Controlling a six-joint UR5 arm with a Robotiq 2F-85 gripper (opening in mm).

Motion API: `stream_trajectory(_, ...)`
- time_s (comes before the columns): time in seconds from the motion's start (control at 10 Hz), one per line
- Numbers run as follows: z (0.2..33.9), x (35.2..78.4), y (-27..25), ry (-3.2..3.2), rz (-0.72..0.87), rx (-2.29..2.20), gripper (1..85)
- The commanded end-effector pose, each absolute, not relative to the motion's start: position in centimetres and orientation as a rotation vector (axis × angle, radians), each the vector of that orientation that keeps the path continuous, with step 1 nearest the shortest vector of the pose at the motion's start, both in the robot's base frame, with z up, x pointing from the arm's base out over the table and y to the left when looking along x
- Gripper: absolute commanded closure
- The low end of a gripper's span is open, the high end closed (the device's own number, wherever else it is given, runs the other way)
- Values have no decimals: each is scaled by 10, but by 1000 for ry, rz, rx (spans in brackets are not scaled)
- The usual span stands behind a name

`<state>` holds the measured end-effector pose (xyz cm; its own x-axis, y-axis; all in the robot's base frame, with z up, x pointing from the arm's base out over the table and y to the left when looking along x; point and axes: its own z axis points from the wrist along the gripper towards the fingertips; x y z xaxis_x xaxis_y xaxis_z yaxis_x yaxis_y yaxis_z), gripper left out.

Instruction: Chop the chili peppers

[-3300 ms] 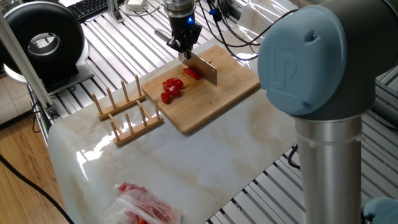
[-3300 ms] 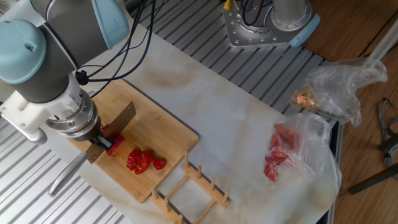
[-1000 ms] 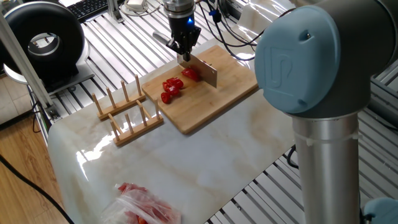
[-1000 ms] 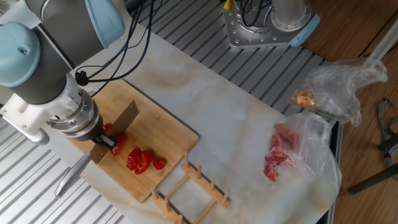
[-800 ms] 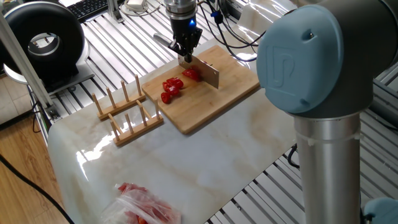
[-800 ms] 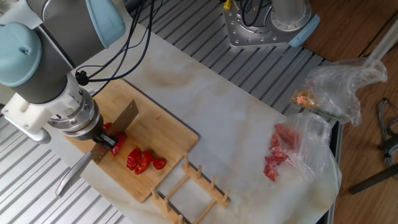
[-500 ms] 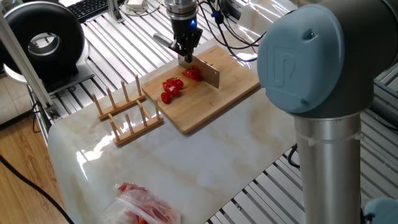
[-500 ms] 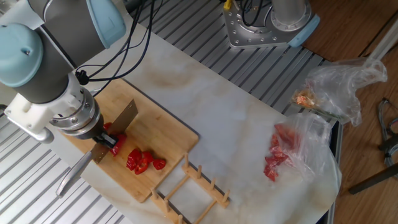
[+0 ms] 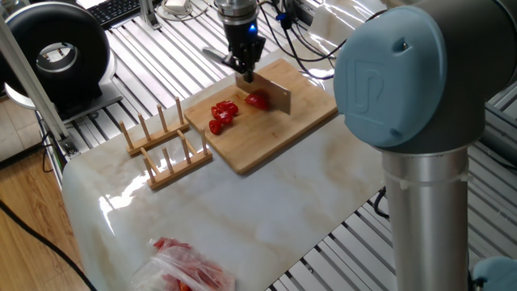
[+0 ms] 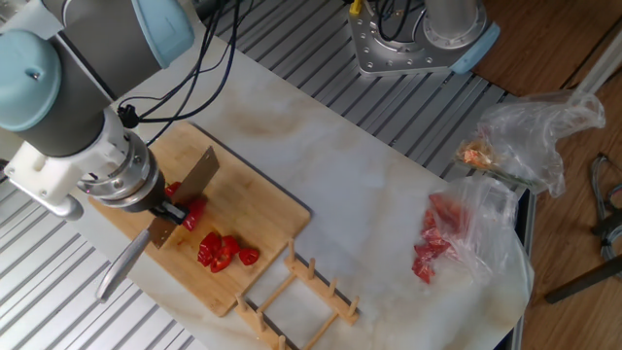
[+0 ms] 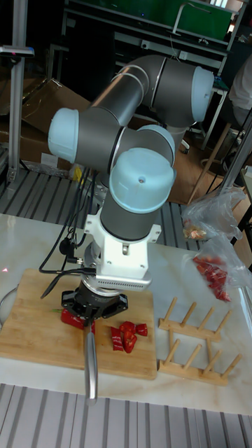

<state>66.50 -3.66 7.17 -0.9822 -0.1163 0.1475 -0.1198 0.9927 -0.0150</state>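
Observation:
Glossy red chili pepper chunks [image 9: 223,115] [image 10: 224,251] [image 11: 126,336] lie in a small heap on the bamboo cutting board [image 9: 271,136] [image 10: 260,209] [image 11: 31,308]. A larger uncut pepper piece [image 9: 258,100] [image 10: 192,212] [image 11: 71,320] lies beside them, right against the knife blade [image 9: 276,93] [image 10: 199,173]. My gripper [image 9: 245,73] [image 10: 167,216] [image 11: 89,316] is shut on the knife, whose metal handle [image 10: 121,264] [image 11: 90,364] sticks out past the board's edge. The blade stands on edge at the pepper piece.
A wooden slotted rack [image 9: 161,145] [image 10: 301,292] [image 11: 192,336] stands next to the board. A clear plastic bag showing red [image 9: 190,267] [image 10: 442,238] [image 11: 213,269] lies on the marble top, with another bag [image 10: 530,126] beyond it. A black round device [image 9: 56,52] sits off the table.
The gripper and knife have shifted a little along the board. More of the larger pepper piece now shows beside the blade.

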Motion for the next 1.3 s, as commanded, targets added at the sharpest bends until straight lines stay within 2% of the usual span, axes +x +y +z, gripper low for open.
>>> stream_trajectory(0.0, 79, 661, -36, -2986, 4, 170, 843)
stream_trajectory(0.3, 85, 649, -41, -2974, -4, 176, 843)
stream_trajectory(1.2, 59, 637, -41, -3004, -21, 196, 843)
